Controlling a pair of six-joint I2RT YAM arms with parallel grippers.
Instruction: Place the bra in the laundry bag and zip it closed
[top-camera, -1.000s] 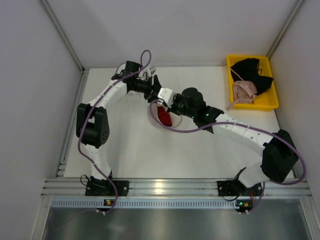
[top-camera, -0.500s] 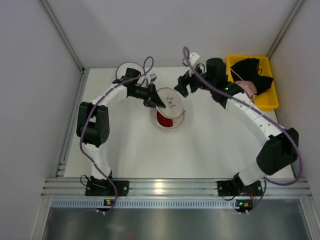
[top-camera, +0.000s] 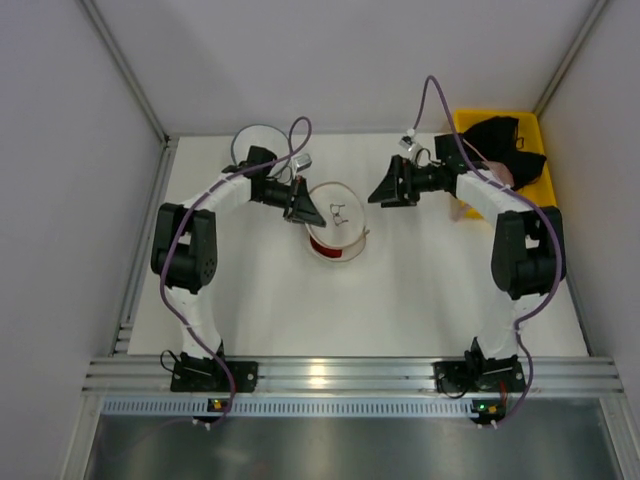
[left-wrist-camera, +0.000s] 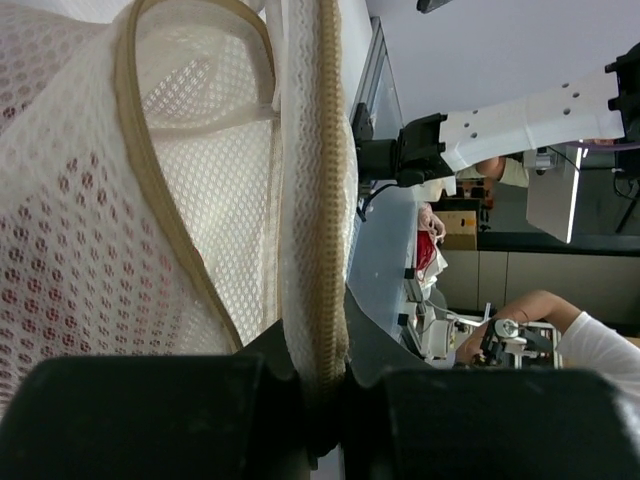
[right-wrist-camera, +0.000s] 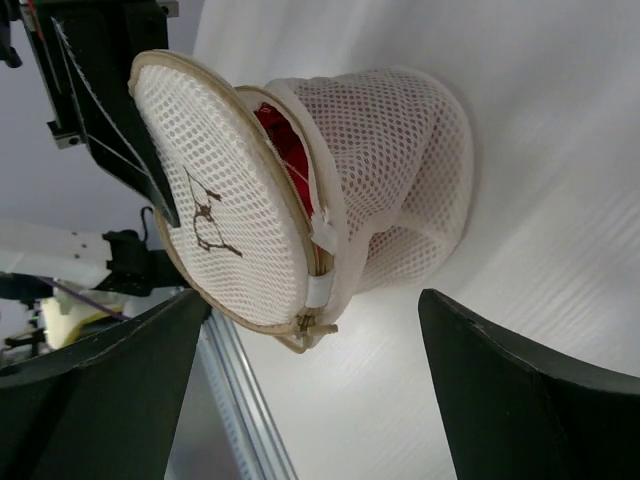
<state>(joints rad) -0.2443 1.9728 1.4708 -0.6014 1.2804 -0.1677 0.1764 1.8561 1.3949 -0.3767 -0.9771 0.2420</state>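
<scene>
A: On the left, the left gripper (top-camera: 308, 212) is seen clamped tight on the laundry bag (top-camera: 340, 215), the beige rim of its round flap pinched between the jaws.

B: And the flap is held up and open, its small dark mark turned toward the right arm. The zip is not closed.

A: The bag itself is set on the table (top-camera: 400, 300), left of centre and toward the far side.

B: The bra (top-camera: 325, 246) is found inside it. Red lace is shown in the gap under the flap and faintly through the mesh.

A: How much of it is tucked in cannot be judged from these views, though possibly all of it.

B: Moving right, the right gripper (top-camera: 385, 190) is spread wide with nothing held. It is kept apart from the bag and pointed at it.

A: At the far right, a yellow bin (top-camera: 537, 142) is seen in the far corner, with a black garment (top-camera: 505, 135) and a pale pink bra (top-camera: 488, 180) lying in it.
</scene>
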